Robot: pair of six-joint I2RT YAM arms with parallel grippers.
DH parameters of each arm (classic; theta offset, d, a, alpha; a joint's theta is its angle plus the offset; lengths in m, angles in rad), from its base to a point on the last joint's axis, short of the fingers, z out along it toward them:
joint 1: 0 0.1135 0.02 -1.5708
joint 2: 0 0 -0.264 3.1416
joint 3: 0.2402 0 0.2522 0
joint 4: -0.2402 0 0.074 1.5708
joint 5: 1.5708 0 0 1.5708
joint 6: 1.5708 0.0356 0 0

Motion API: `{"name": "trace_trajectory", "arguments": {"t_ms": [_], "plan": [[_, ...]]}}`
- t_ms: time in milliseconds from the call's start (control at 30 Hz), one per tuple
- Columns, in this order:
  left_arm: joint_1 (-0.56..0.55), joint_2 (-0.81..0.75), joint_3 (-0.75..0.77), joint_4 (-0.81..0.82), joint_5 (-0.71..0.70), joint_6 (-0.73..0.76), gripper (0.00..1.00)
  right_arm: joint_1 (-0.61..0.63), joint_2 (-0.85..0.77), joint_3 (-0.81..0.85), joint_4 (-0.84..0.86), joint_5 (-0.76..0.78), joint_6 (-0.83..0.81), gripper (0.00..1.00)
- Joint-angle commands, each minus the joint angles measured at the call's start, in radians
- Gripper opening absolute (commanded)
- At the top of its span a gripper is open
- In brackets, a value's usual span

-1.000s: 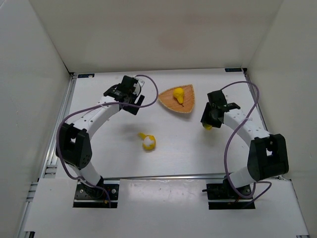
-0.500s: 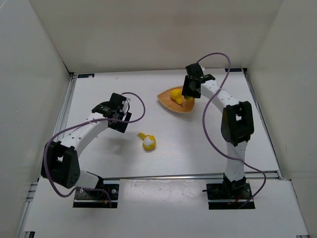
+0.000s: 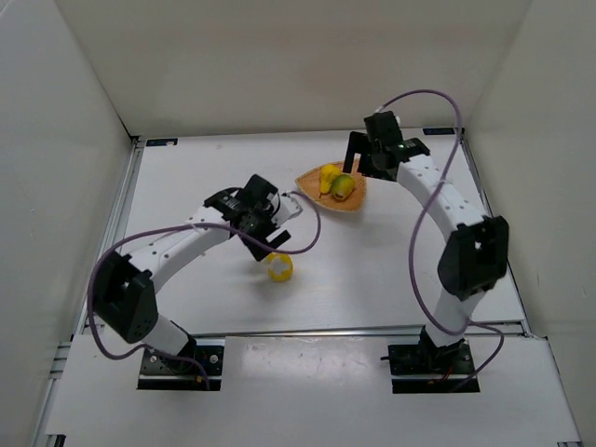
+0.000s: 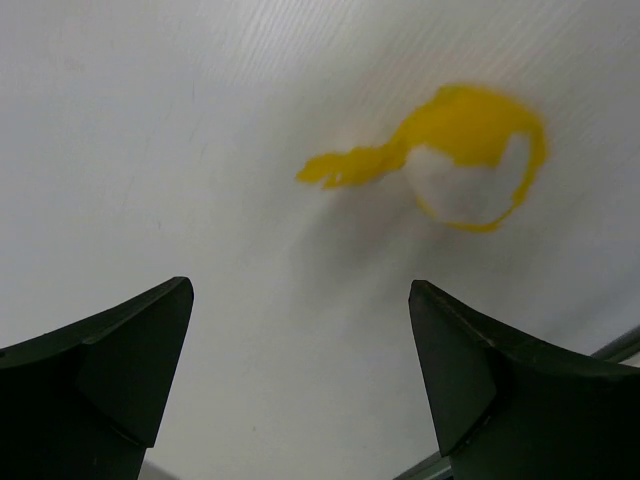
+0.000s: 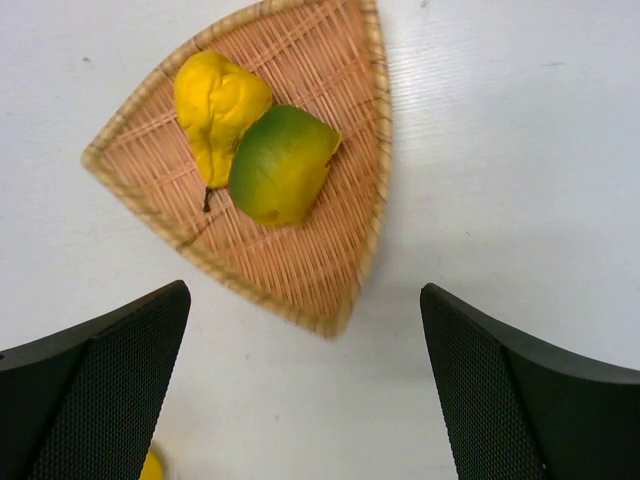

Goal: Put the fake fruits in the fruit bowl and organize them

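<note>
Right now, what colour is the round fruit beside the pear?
The round fruit is green fading to yellow, clearest in the right wrist view.

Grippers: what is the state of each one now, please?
Left gripper: open, holding nothing, pointed at the peeled fruit.
Right gripper: open, holding nothing, pointed at the fruit bowl.
</note>
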Motion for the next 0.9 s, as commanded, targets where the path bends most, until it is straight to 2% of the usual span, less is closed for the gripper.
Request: {"name": "trace_trajectory", "arguments": {"t_ms": [0, 100, 300, 600, 700, 833, 867], "plan": [[-0.007, 0.079, 0.185, -0.084, 0.299, 0.016, 1.00, -0.002, -0.182, -0.090, -0.009, 0.061, -0.010, 1.00], [-0.007, 0.170, 0.232, -0.097, 0.417, -0.044, 1.00, -0.002, -0.294, -0.237, -0.009, 0.103, 0.000, 1.00], [-0.046, 0.270, 0.242, -0.031, 0.437, -0.075, 1.00, -0.037, -0.464, -0.445, 0.001, 0.124, 0.029, 1.00], [-0.079, 0.377, 0.251, -0.031, 0.344, -0.128, 1.00, -0.066, -0.564, -0.557, 0.001, 0.160, 0.060, 1.00], [-0.079, 0.388, 0.222, -0.006, 0.260, -0.138, 1.00, -0.066, -0.573, -0.566, 0.001, 0.160, 0.060, 1.00], [-0.088, 0.423, 0.213, -0.006, 0.240, -0.138, 1.00, -0.076, -0.573, -0.566, 0.001, 0.160, 0.050, 1.00], [-0.088, 0.423, 0.213, -0.006, 0.240, -0.138, 0.97, -0.076, -0.573, -0.555, 0.001, 0.170, 0.050, 1.00]]}}
